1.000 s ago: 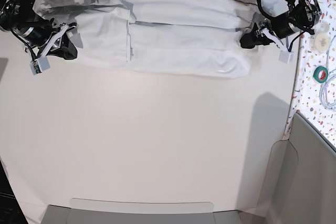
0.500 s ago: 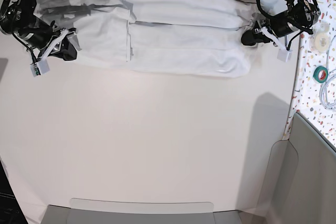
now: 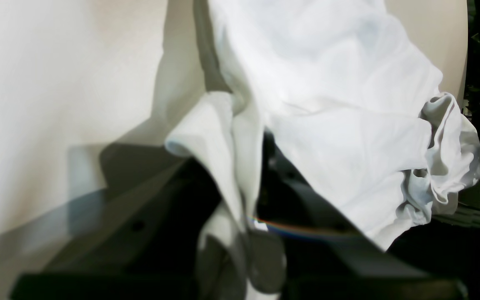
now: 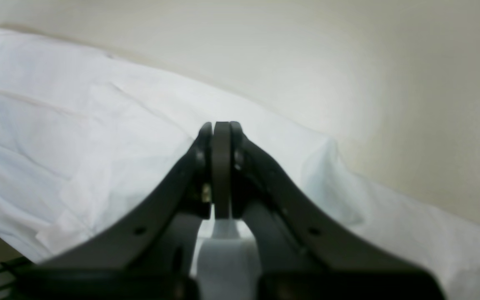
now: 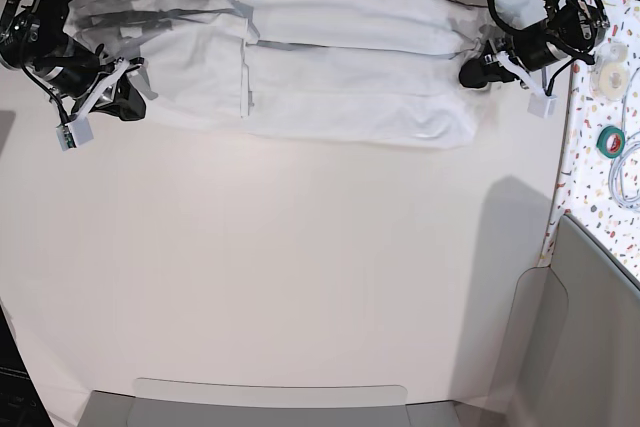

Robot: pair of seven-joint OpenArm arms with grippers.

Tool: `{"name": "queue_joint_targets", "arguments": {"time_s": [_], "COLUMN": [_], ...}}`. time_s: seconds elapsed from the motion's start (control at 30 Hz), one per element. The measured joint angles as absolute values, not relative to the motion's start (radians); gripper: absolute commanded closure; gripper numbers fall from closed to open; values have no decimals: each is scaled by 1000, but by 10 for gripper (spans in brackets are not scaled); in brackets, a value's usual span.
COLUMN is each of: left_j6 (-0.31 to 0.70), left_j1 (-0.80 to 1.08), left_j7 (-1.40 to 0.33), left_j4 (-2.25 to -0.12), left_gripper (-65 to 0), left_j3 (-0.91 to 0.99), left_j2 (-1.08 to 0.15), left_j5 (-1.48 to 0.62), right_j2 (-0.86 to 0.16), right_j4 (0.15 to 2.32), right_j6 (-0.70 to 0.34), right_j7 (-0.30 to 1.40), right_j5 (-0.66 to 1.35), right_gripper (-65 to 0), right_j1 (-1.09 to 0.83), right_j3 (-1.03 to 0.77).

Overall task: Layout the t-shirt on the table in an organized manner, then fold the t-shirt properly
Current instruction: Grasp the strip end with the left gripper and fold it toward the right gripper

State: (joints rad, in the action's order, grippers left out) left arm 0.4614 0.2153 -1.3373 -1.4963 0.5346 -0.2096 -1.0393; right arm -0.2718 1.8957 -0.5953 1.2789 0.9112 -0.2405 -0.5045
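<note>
L tool point(image 5: 472, 75) pinches t-shirt point(image 5: 330, 72) edge for next fold; R tool point(image 4: 221, 166) pressed together, empty, over worktop point(image 5: 300, 267).

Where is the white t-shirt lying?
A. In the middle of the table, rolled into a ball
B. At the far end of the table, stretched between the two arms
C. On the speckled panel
B: in the base view the t-shirt lies lengthwise along the far edge of the table.

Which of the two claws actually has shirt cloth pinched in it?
The left gripper, at the base view's right: white t-shirt fabric runs between its jaws. The right gripper is shut on nothing.
</note>
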Motion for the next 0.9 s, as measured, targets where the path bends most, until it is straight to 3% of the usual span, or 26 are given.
{"name": "queue_joint_targets", "arguments": {"time_s": [0.13,0.5,0.7,0.9], "left_j6": [461,453,453,453], "left_j1": [213,227,279,276], "left_j7": [-1339,-1365,-1359,-1330], "left_j4": [-1516,-1895,-1979,-1985], "left_gripper": [0,0,0,0], "left_j3": [535,459,278,68], "left_j2": [-208,-183,-179,-163], "left_j5": [-1030,-985,-986,-978], "right_j2": [-245,-251,-259,-257], "right_j4": [1897,1900,1900,1900], "right_j6": [-595,-595,-595,-595], "right_j7": [1279,1279,1279,1281], "right_j5": [912,913,884,715], "right_gripper": [0,0,0,0], "right_j1": [-241,-215,-212,-211], "right_j3": [-506,-524,-662,-824]}}
